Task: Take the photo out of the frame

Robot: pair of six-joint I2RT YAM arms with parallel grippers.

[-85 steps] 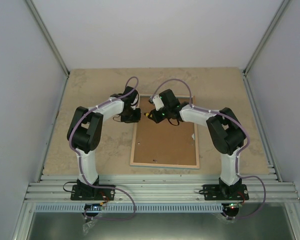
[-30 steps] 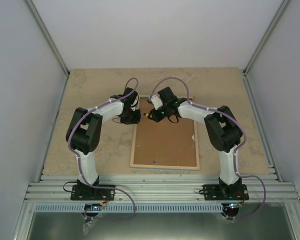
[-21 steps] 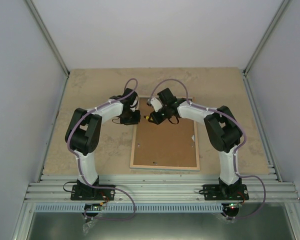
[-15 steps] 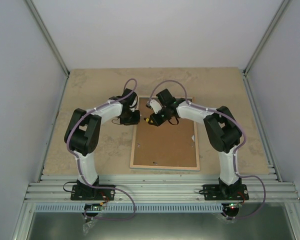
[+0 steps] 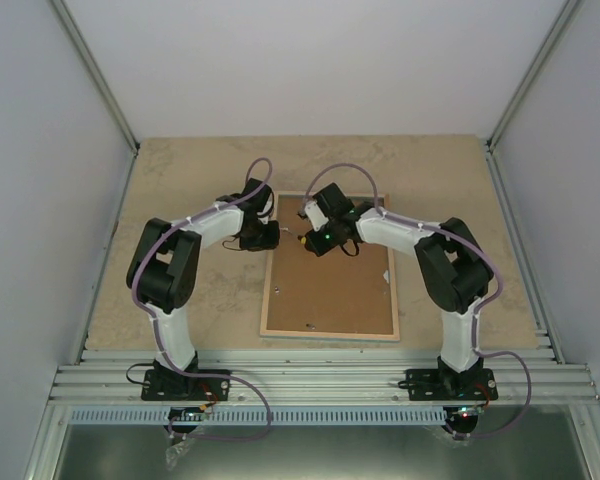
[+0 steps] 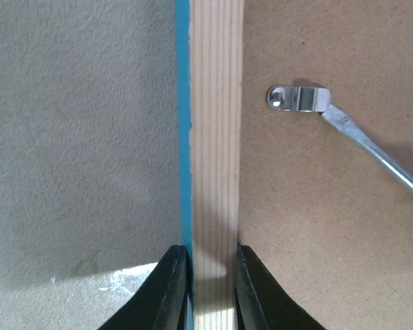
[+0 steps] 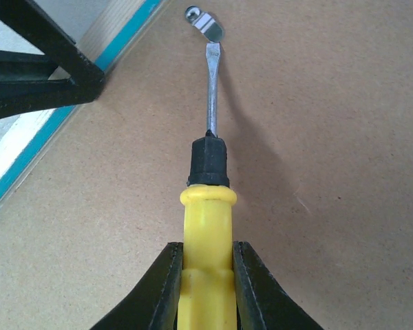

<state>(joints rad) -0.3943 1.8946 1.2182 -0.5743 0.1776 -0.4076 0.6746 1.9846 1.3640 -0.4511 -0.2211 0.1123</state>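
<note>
Top view: frame (image 5: 280, 330) lies back-up on the table (image 5: 180, 170), brown backing board (image 5: 330, 290) facing the camera (photo not visible in any view). Left gripper (image 5: 271, 236) sits on the frame's left rail near the far corner. Right gripper (image 5: 306, 240) is just beside it, over the board. Left wrist: jaws clenched on the wooden rail, one finger on the turquoise outer edge, the other on the board side. Ahead of the jaws and off to their right, a metal clip (image 6: 297, 98) sits on the board, with the blade of a screwdriver (image 6: 372, 148) touching its end. Right wrist: jaws clamped on the screwdriver's yellow handle, shaft pointing straight ahead of them, tip at the clip. The left gripper's black fingers show up-left of the jaws, on the rail.
</note>
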